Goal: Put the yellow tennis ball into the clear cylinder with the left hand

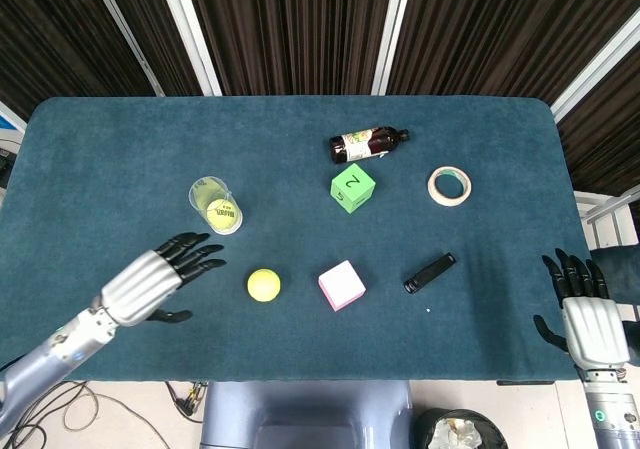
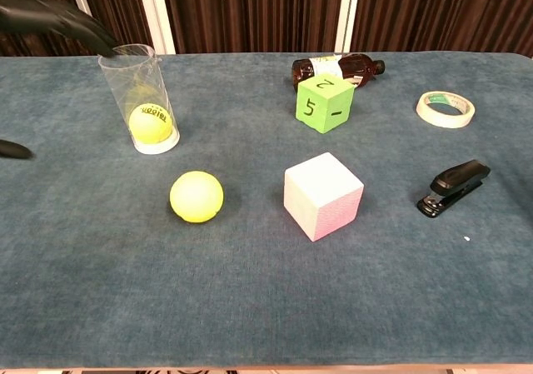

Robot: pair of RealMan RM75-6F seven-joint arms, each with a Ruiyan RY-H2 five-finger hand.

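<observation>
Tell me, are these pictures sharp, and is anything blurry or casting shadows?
Head view: evenly lit and sharp; the ball and pink cube cast only soft shadows. Chest view: table things are crisp, but the left robot hand at the top left corner is a dark, smeared blur, and the tube shows faint glare.

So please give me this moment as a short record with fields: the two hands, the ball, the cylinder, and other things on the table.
left hand: open, fingers spread, above the table, left of the loose ball
right hand: open, at the table's right edge
loose ball: on the table, not held
cylinder: upright, one ball already inside
other things: pink cube, green cube, bottle, tape roll, stapler
</observation>
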